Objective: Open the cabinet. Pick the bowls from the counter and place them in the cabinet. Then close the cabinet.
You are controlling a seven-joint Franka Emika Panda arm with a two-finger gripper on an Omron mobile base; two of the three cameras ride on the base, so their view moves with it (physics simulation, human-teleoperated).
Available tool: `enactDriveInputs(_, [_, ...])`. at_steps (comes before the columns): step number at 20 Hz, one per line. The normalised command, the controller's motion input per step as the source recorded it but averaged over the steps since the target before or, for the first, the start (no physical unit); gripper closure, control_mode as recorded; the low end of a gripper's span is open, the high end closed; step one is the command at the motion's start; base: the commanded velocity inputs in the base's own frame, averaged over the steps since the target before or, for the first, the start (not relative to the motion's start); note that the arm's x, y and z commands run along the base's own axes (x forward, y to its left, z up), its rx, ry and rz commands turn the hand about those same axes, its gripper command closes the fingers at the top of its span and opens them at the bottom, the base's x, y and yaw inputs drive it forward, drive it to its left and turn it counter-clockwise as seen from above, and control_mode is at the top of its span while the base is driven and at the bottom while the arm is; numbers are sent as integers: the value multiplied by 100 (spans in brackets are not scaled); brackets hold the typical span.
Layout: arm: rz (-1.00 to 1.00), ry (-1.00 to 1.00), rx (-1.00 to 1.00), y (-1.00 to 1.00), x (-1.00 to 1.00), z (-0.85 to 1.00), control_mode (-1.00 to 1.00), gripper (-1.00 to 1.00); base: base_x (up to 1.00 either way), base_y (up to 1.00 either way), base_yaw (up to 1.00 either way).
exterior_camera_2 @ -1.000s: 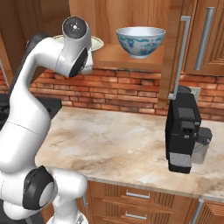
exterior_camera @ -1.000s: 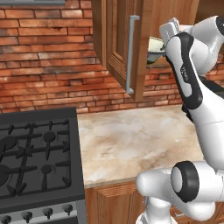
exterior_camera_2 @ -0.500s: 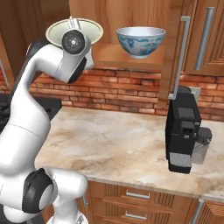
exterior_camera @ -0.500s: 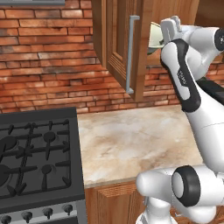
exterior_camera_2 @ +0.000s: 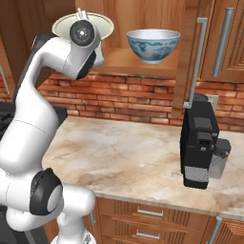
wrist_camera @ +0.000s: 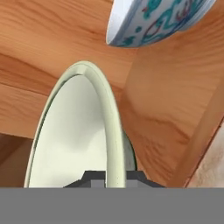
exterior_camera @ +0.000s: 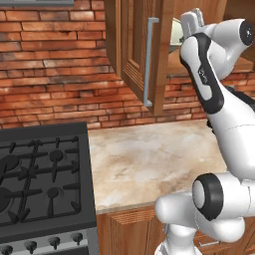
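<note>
Left base view hides most of the green bowl (exterior_camera: 175,34) behind the open cabinet door (exterior_camera: 141,55) and arm; hand view has the claw (wrist_camera: 114,177) clamped on its rim, tips cut off, blue bowl (exterior_camera_2: 152,45) beside it on the shelf

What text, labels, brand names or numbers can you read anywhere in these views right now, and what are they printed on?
No text can be read in these views.
Robot arm: a small dark marking on the white link, too small and blurred to read.
Blue bowl: painted teal and red pattern, decoration, no letters.
Coffee machine: no label shows.
Stove: knobs bear no readable marks.
</note>
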Motion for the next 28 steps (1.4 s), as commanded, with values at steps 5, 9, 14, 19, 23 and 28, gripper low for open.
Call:
enactDriveInputs(5, [0,0,0,0,39,-55,-100,100,0,0,0])
enactDriveInputs(9, [0,0,0,0,31,-69,-100,100,0,0,0])
enactDriveInputs(14, [0,0,0,0,55,-44,-100,100,0,0,0])
enactDriveInputs(19, [0,0,0,0,67,-23,-100,100,0,0,0])
enactDriveInputs(23, [0,0,0,8,70,0,-100,-100,0,0,0])
enactDriveInputs(28, [0,-4,-1,0,9,41,-100,-100,0,0,0])
